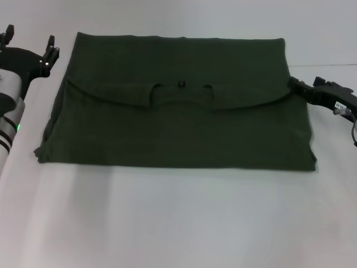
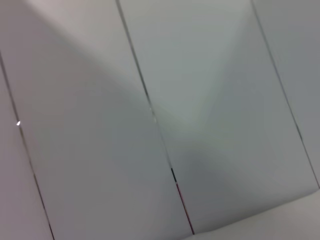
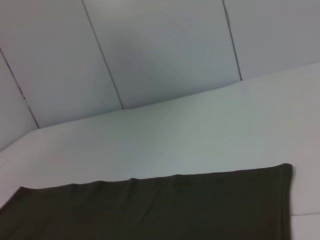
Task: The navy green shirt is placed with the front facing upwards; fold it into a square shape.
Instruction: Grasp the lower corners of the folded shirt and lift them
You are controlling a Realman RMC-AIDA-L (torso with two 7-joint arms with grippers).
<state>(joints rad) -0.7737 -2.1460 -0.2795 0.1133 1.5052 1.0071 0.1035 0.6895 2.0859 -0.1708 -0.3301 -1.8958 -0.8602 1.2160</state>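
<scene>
White surface (image 1: pixel 178 223) carrying the navy green shirt (image 1: pixel 178 128), which lies flat on it as a wide, roughly rectangular folded shape with the plain green side up. A curved fold edge crosses the upper half of the garment. Bare surface shows on all sides of the shirt, the widest strip being along the near edge.

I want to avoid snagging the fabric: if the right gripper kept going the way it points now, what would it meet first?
Most likely the navy green shirt. The right gripper sits at the shirt's right edge, pointing inward toward the folded-over layer; its height above the cloth is unclear. The left gripper waits off the far-left corner.
</scene>
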